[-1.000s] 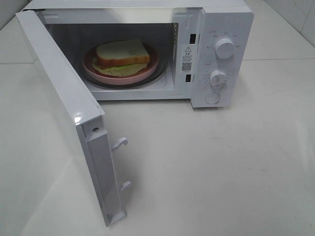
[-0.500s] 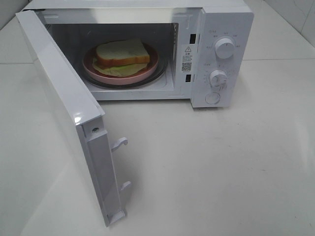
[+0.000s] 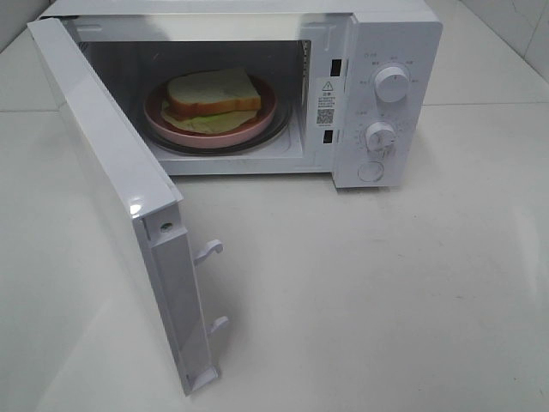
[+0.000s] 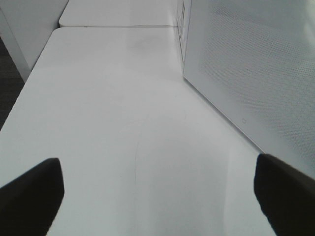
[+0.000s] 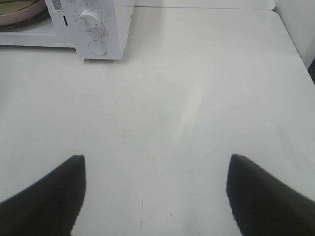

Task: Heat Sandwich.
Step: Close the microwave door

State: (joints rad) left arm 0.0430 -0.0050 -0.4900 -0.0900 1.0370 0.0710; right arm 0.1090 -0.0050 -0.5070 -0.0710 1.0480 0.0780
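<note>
Sandwich (image 3: 213, 93) on plate (image 3: 262, 118) inside open microwave (image 3: 403, 34). Left claw (image 4: 157, 201): wide, empty, above table (image 3: 386, 300), door (image 4: 256, 73) just beside. Right claw (image 5: 157, 196): wide, empty; dial (image 5: 90, 18) and sandwich well ahead.

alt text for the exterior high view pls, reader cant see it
A white microwave stands on a white table with its door swung wide open toward the camera. Inside, a sandwich sits on a round pink plate on the glass turntable. Two dials and a round button line its right panel.
</note>
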